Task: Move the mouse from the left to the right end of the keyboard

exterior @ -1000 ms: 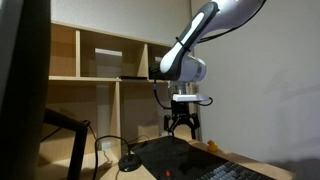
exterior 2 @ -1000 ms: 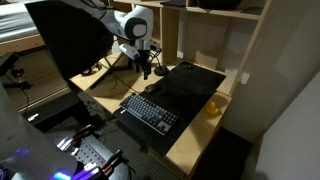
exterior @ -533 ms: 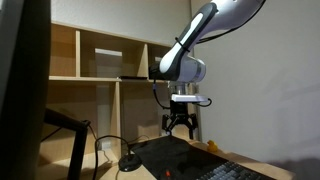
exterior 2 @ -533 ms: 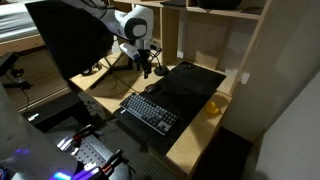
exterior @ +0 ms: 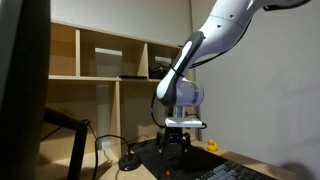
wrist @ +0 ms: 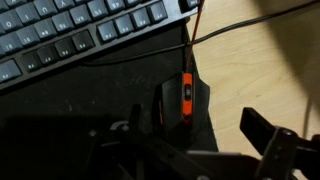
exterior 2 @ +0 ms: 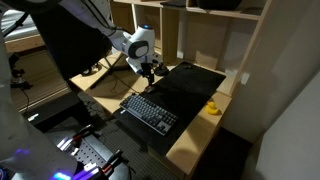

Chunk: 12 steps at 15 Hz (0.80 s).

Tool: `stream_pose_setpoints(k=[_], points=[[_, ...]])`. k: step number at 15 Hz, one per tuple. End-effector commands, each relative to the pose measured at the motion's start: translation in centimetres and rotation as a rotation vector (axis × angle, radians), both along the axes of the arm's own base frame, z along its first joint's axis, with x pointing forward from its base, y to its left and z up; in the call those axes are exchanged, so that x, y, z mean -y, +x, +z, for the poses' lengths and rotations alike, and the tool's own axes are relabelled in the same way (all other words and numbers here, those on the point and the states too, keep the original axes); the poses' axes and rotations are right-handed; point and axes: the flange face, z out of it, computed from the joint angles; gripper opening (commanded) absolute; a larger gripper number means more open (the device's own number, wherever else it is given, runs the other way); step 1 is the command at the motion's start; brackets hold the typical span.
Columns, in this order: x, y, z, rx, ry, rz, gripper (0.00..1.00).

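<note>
The mouse (wrist: 182, 100) is black with an orange wheel strip. It lies on the black desk mat (wrist: 80, 100) just off one end of the dark keyboard (wrist: 80, 35), and its cable runs up past the keyboard's corner. My gripper (wrist: 195, 135) is open and low over the mouse, with one finger (wrist: 265, 130) on the bare wood side and the other dim over the mat. In both exterior views the gripper (exterior: 175, 140) (exterior 2: 148, 72) hangs close above the desk by the keyboard (exterior 2: 150, 112) and the mouse shows just below it.
A small yellow toy (exterior 2: 212, 108) sits on the wooden desk at the keyboard's far end. The desk mat (exterior 2: 190, 85) stretches behind the keyboard. A large dark monitor (exterior 2: 70, 40) and wooden shelves (exterior: 100, 70) stand close by. A black round base (exterior: 130, 163) sits on the desk.
The arm has come down and shifted slightly, bringing the open gripper from well above the desk to just over the mouse.
</note>
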Motion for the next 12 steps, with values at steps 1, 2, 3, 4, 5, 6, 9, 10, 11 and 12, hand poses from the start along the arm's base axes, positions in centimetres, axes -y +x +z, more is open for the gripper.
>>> stream_pose_setpoints(k=[1,2,3,4,5,6,9,10,11,12], points=[[-0.1,0.1,-0.5,0.0,-0.002,-0.006,1.0],[-0.1,0.1,-0.8,0.0,-0.002,-0.009,1.0],[-0.1,0.1,-0.8,0.0,-0.002,-0.011,1.0],[-0.1,0.2,-0.8,0.002,-0.002,-0.011,1.0],[-0.1,0.5,-1.4,-0.011,0.003,-0.014,1.0],[-0.1,0.8,-2.3,0.003,0.009,-0.029,1.0],[0.1,1.1,-3.7,0.021,0.019,-0.057,1.0],[0.2,1.2,-4.1,0.026,0.02,-0.063,1.0],[0.2,1.4,-4.4,0.041,0.025,-0.068,1.0],[-0.2,1.2,-4.9,0.043,0.025,-0.075,1.0]])
